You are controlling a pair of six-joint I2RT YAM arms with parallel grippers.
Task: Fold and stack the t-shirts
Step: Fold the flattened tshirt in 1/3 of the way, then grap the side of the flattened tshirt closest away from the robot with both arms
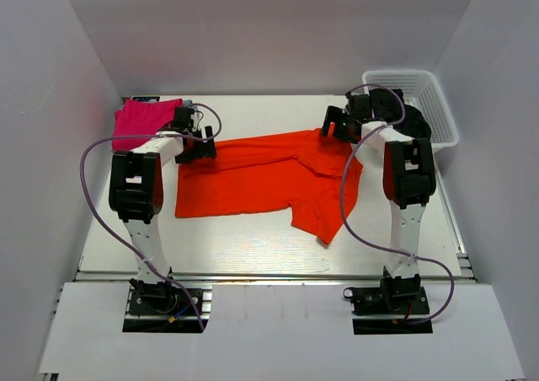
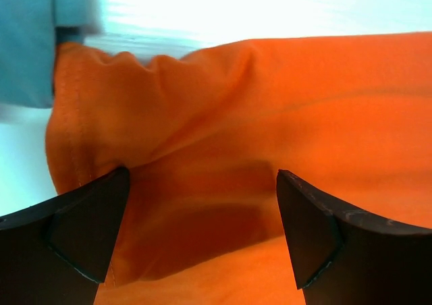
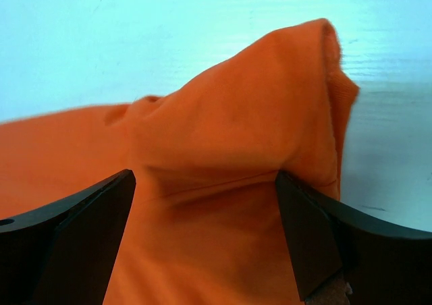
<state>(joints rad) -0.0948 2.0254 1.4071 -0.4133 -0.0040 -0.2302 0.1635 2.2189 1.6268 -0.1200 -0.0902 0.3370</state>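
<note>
The bright orange t-shirt [image 1: 269, 183] lies spread and partly folded across the middle of the table. My left gripper [image 1: 198, 149] is at its far left corner. In the left wrist view the gripper [image 2: 202, 231] is open, with bunched orange cloth [image 2: 270, 116] lying between the wide-apart fingers [image 2: 74, 231]. My right gripper [image 1: 337, 128] is at the shirt's far right corner. In the right wrist view it [image 3: 206, 241] is also open, with a raised orange fold [image 3: 256, 123] between its fingers [image 3: 324, 244]. A magenta-pink t-shirt [image 1: 143, 120] lies at the far left. Black cloth lies in the white basket.
A white lattice basket [image 1: 421, 103] stands at the far right corner. White walls close in the table on three sides. A blue-grey patch [image 2: 27, 42] shows at the top left of the left wrist view; I cannot tell what it is.
</note>
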